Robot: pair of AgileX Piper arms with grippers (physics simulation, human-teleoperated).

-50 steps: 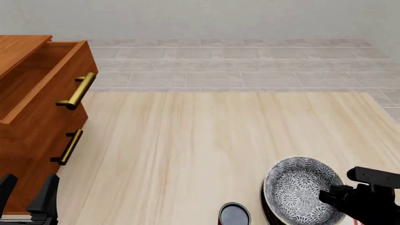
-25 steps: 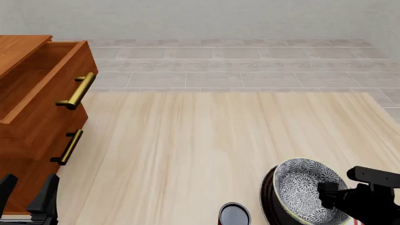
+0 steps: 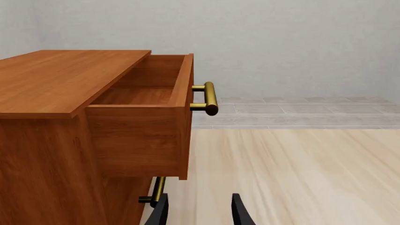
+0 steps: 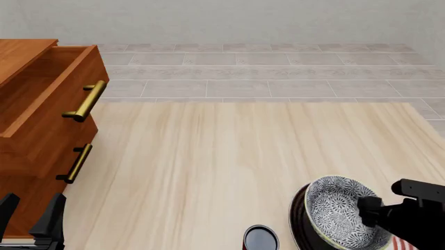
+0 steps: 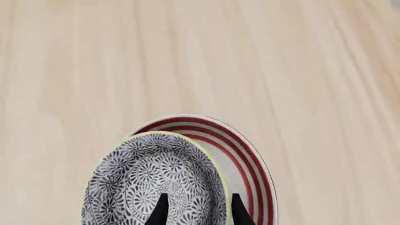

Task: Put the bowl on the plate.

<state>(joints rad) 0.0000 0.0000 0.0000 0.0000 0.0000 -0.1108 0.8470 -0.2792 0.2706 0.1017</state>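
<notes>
The grey-and-white floral bowl [image 4: 335,208] [image 5: 150,178] lies on the white plate with red rings [image 4: 401,243] [image 5: 245,154], set off toward one side of it and a little tilted. My right gripper [image 4: 368,207] [image 5: 198,212] is open, its two black fingers astride the bowl's pale rim, one inside the bowl and one outside. Whether they touch the rim I cannot tell. My left gripper [image 4: 29,213] [image 3: 200,213] is open and holds nothing, at the near left beside the cabinet.
A wooden cabinet [image 4: 35,140] [image 3: 69,84] stands at the left with its top drawer pulled out and brass handles [image 4: 87,101]. A small dark glossy cup [image 4: 261,238] sits just left of the plate at the near edge.
The bowl shifted right and became more tilted. Since half a second ago it has stayed put while the right gripper shifted slightly right and up.
</notes>
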